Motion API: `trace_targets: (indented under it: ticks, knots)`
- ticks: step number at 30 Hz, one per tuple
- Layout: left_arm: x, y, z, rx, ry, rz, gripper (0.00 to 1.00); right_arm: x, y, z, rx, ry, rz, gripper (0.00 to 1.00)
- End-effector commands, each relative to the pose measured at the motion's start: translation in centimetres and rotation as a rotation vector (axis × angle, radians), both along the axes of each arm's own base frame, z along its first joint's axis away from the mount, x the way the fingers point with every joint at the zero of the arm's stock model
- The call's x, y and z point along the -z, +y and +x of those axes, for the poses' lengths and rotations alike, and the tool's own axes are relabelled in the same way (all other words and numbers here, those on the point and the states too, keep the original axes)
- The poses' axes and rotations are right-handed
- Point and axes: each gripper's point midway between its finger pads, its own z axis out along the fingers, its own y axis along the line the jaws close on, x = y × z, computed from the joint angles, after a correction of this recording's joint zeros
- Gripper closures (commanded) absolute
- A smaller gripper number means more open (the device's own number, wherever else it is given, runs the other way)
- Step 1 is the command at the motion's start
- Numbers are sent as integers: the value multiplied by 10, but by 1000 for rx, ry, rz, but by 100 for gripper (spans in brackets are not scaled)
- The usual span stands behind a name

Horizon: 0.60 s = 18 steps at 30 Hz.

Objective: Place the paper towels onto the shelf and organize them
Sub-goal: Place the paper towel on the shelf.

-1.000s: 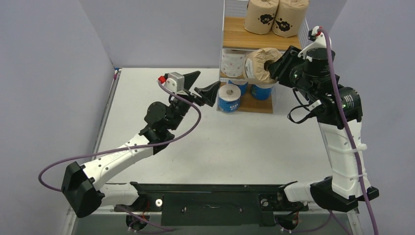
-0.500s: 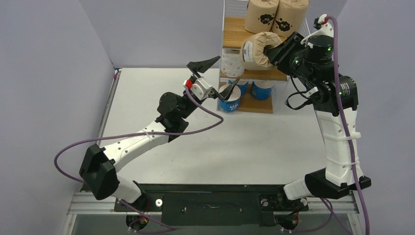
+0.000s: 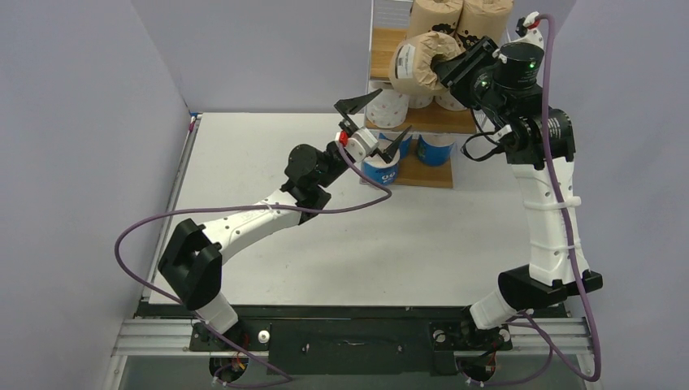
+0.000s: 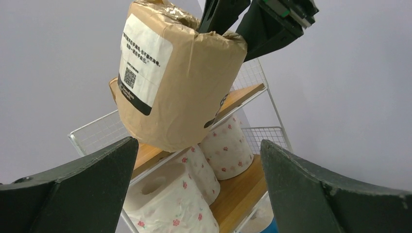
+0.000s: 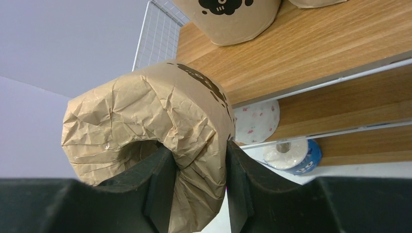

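My right gripper (image 3: pixel 448 67) is shut on a brown paper towel roll (image 3: pixel 416 62), one finger inside its core and one outside, holding it in the air in front of the shelf's (image 3: pixel 382 49) top board. It also shows in the right wrist view (image 5: pixel 150 141) and in the left wrist view (image 4: pixel 175 82). Two brown rolls (image 3: pixel 432 12) stand on the top board. White pink-dotted rolls (image 4: pixel 175 199) sit on the middle board. Blue-and-white rolls (image 3: pixel 435 149) stand on the bottom board, and one (image 3: pixel 382 165) stands just in front. My left gripper (image 3: pixel 375 122) is open and empty, pointing up below the held roll.
The shelf stands just right of the table's centre, against the back wall. Its white wire side panel (image 5: pixel 158 34) rises left of the top board. The left arm stretches diagonally across the table toward the shelf.
My right gripper has moved the brown roll closer to the top board. My left gripper has swung right and forward to the shelf front, staying open.
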Motion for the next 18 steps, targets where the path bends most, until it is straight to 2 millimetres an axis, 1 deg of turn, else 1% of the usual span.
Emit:
trace_targets:
  ticks: [1,6,9,18]
  knots:
    - [-44,7,-6,-11,-103,-119,4,-44,-1,6,12,-145,81,66]
    - [-48,5,-3,-10,-112,-167,4,-42,-4,16,36,-149,84,66]
    - [-47,1,3,-25,-112,-167,4,-41,-3,21,37,-149,91,66]
    - [-56,-3,22,-84,-127,-203,4,-33,-1,35,41,-134,97,67]
